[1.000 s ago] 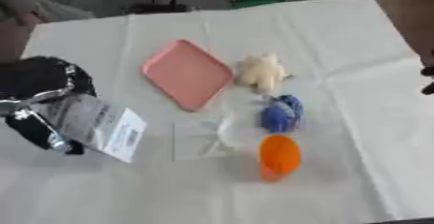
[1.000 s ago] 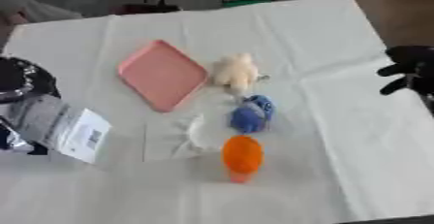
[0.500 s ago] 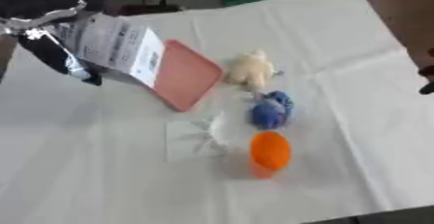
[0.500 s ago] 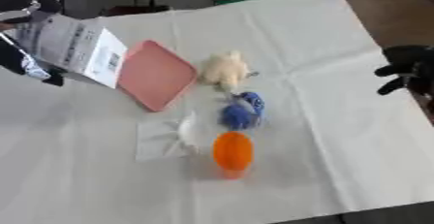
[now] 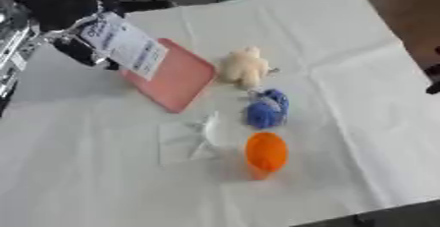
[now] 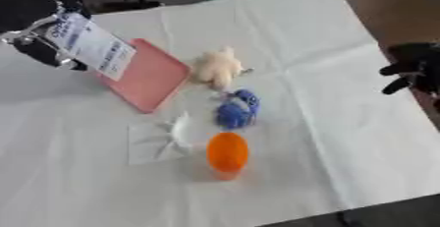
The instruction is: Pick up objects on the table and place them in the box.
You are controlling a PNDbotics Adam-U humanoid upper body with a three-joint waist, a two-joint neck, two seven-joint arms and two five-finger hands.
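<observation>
My left hand point(image 6: 34, 5) is up at the far left, shut on a packet with a white printed label point(image 6: 93, 46) that hangs over the near corner of a flat pink tray point(image 5: 176, 81). On the white cloth lie a cream plush toy point(image 5: 245, 66), a blue bundle point(image 5: 266, 109), an orange rounded thing point(image 5: 266, 152) and a clear plastic piece with a white star shape point(image 5: 193, 137). My right hand point(image 6: 412, 69) hovers at the right edge, dark fingers relaxed and spread, holding nothing.
A white cloth point(image 5: 343, 49) covers the table, whose near edge runs along the bottom right. Brown floor shows past the right edge. Dark stands and a green item sit behind the far edge. No box is in view.
My left hand has lifted the labelled packet from the near left of the table up to the far left, over the tray's corner. The view has tilted. My right hand has stayed put.
</observation>
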